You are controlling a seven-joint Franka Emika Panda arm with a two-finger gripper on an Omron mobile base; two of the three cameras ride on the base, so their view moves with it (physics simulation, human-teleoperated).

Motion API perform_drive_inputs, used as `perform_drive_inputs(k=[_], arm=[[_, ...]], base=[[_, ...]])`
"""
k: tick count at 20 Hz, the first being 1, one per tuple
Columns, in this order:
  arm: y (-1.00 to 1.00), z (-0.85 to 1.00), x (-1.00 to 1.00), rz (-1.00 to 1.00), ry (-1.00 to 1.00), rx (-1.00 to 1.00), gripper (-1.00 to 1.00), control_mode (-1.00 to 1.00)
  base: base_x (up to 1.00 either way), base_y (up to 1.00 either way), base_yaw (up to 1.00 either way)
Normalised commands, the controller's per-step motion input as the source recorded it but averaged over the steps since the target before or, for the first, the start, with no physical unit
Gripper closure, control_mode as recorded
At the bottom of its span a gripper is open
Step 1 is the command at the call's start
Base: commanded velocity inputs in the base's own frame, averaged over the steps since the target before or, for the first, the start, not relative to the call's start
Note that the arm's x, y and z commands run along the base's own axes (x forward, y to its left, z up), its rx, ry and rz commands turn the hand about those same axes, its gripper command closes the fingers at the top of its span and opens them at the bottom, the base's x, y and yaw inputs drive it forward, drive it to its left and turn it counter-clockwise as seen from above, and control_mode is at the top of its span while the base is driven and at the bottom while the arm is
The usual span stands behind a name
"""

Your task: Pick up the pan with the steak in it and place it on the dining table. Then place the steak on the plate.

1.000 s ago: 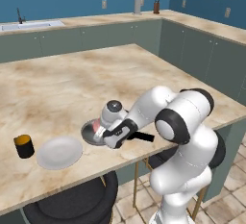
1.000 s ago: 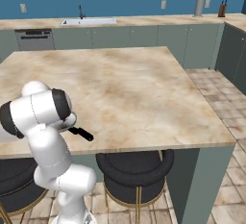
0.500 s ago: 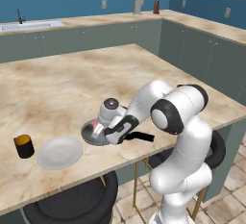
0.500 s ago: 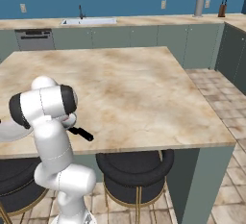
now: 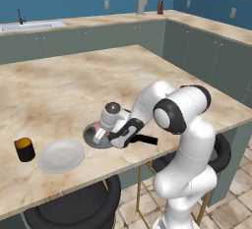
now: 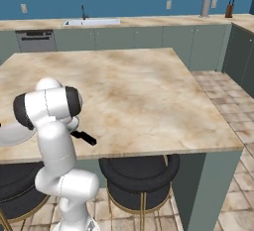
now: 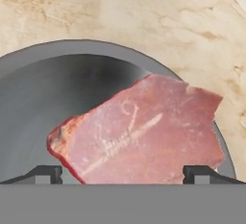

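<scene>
the dining table (image 5: 74, 83) already carried the pan (image 5: 94, 137), so the first stage was judged complete. the plate (image 5: 61, 156) lay bare just beside the pan at its 8 o'clock. the steak (image 7: 139, 131) remained in the pan. the gripper (image 7: 122, 175) hung over it, jaws spread wide, gripping nothing; transfer outstanding.

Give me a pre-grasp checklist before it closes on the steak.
1. Pan set on the dining table: ok.
2. Gripper open: ok, fingertips stand wide, one at each side of the steak.
3. Steak in the pan: ok, tilted with one end up over the rim, nothing gripping it yet.
4. Plate free to receive it: ok, bare, beside the pan.
5. Cup out of the path: ok, on the plate's far side.
6. Fingertip depth against the pan floor: cannot tell.
</scene>
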Motion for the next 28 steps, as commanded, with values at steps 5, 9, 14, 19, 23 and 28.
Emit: perform_drive_inputs(k=[5, 9, 14, 19, 23, 28], arm=[[0.01, -0.24, 0.32, -0.01, 0.04, -0.03, -1.00, -1.00], [0.02, -0.46, 0.13, 0.00, 0.05, -0.07, 1.00, -1.00], [0.00, -0.03, 0.09, -0.02, 0.00, -0.01, 1.00, -1.00], [0.00, 0.07, 0.09, -0.03, -0.02, 0.02, 1.00, -1.00], [0.00, 0.25, 0.01, -0.03, -0.04, 0.03, 1.00, -1.00], [0.09, 0.44, -0.03, -0.01, -0.08, 0.02, 1.00, -1.00]], base=[[0.00, 0.00, 0.00], [0.00, 0.00, 0.00], [0.00, 0.00, 0.00], [0.00, 0.00, 0.00], [0.00, 0.00, 0.00], [0.00, 0.00, 0.00]])
